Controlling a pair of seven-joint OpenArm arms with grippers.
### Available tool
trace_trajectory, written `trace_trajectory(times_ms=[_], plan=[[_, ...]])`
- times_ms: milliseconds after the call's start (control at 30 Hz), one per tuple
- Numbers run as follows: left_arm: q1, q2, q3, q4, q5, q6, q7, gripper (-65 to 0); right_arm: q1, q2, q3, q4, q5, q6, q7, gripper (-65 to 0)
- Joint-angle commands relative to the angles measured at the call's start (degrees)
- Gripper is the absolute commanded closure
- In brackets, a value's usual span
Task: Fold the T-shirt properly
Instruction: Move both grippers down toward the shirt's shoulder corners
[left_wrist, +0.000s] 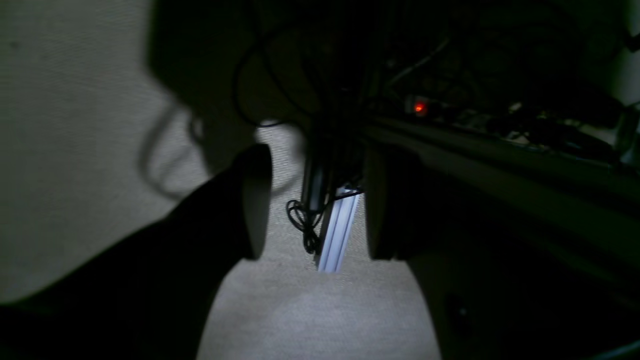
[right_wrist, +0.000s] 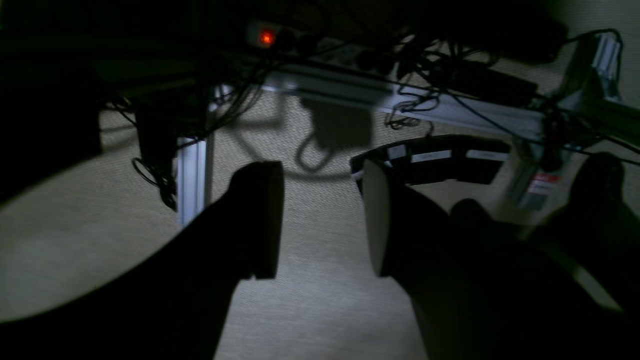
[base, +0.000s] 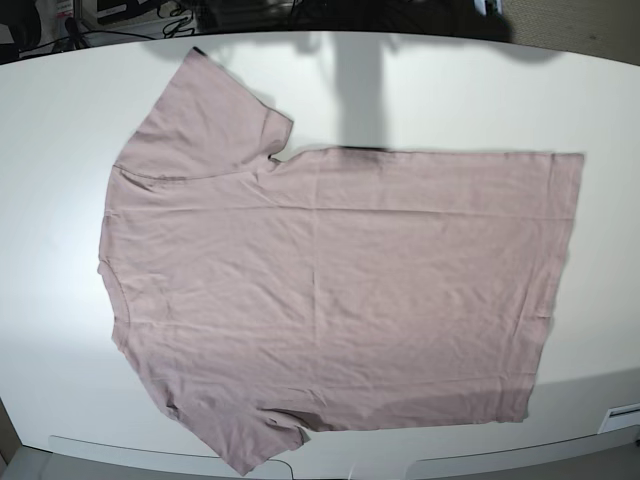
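Observation:
The dusty pink T-shirt (base: 330, 290) lies spread flat on the white table (base: 60, 130) in the base view. Its collar is at the left, its hem at the right, and one sleeve (base: 200, 120) points to the far edge. Neither arm shows in the base view. In the left wrist view my left gripper (left_wrist: 317, 205) is open and empty, with carpet, cables and an aluminium frame leg seen between its fingers (left_wrist: 257, 200). In the right wrist view my right gripper (right_wrist: 320, 220) is open and empty over carpet too. The shirt shows in neither wrist view.
Both wrist views are dim. They show beige carpet (right_wrist: 320, 310), an aluminium frame leg (left_wrist: 337, 230), tangled cables (right_wrist: 160, 180) and a power strip with a red light (right_wrist: 266, 37). A white label (base: 622, 415) sits at the table's near right edge.

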Motion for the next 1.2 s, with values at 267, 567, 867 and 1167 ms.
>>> trace_trajectory(times_ms=[267, 567, 867, 1167], plan=[[13.29, -0.07, 0.02, 17.31, -4.52, -4.48, 6.16, -29.6, -16.35, 5.44, 0.17, 21.33, 2.80, -0.11, -0.35, -27.1], [29.64, -0.02, 0.00, 46.16, -8.98, -4.46, 9.57, -29.6, -33.79, 13.94, 0.24, 47.34, 9.57, 0.04, -4.76, -27.1], [37.68, -2.25, 0.00, 72.91, -2.36, -4.50, 13.49, -29.6, -47.91, 20.31, 8.11, 70.88, 7.91, -0.04, -8.68, -27.1], [33.97, -15.89, 0.07, 84.83, 3.58, -5.18, 14.23, -29.6, -51.49, 21.42, 23.17, 87.03, -0.17, -0.09, -12.96, -27.1]])
